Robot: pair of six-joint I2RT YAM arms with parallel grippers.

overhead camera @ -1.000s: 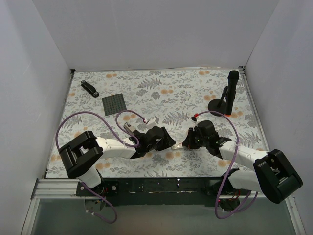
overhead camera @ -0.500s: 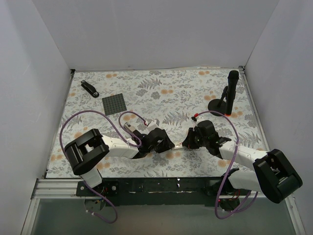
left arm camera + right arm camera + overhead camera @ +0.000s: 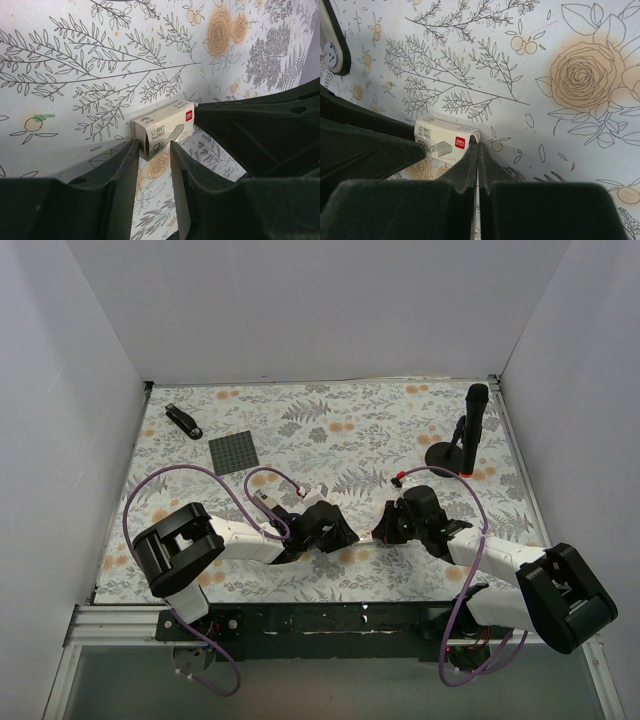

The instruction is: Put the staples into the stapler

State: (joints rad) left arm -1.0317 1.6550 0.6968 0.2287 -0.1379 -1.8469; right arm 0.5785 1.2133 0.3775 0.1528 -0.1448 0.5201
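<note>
So, top view: the stapler [image 3: 183,421] lies just behind the left gripper, partly hidden by it, and nothing is loaded yet. The left gripper [image 3: 338,536] and right gripper [image 3: 380,533] sit nose to nose mid-table, nearer the front edge. A grey square plate [image 3: 233,453] lies farther back than the stapler, a black stand [image 3: 470,435] is at far right, and white walls close three sides; the floral mat [image 3: 330,420] behind is open room. Left wrist: the staple box [image 3: 162,129] is flat on the mat, its near corner in the narrow gap between the left fingers [image 3: 125,170]; can't tell if they bite. Right wrist: the right jaws are pressed together with nothing between, tip touching the box's end. Left to do, I'd judge: get the strip out, open the stapler, load, close. Tightest spot is the two grippers crowding each other.
</note>
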